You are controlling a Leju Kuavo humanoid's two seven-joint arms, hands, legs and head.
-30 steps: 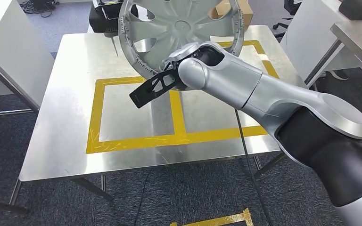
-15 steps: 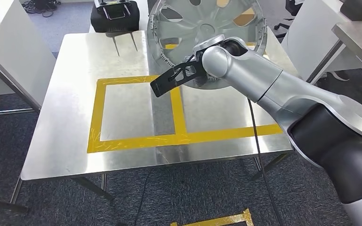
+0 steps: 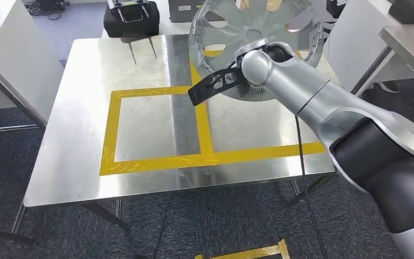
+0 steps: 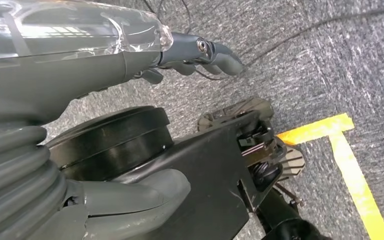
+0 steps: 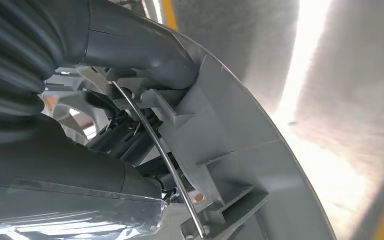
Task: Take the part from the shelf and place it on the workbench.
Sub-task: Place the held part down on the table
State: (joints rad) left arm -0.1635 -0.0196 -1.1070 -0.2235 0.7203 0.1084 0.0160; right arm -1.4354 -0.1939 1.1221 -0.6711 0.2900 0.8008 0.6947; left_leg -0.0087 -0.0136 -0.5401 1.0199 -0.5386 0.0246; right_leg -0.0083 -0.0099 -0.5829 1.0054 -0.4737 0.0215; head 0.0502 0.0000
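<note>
— Part point(image 3: 259, 29) first: where is it?
— It is a silver wheel cover, held tilted on edge above the far right of the desk point(image 3: 86, 135), just beyond the right hand point(image 3: 261, 51) that carries it.
— How does that hand hold it?
— In the right wrist view the thick grey thumb point(image 5: 145, 47) presses on the rim of the part point(image 5: 230, 135), with the dark fingers point(image 5: 125, 140) behind it, by a thin wire ring.
— And the left hand point(image 4: 130, 55)?
— It hangs over grey carpet point(image 4: 330, 65), fingers point(image 4: 215, 52) loosely curled, holding nothing.
— Anything near the right hand?
— Yellow tape point(image 3: 156, 161) boxes lie below it, and a black case point(image 3: 132, 19) sits off to its left at the far edge.
</note>
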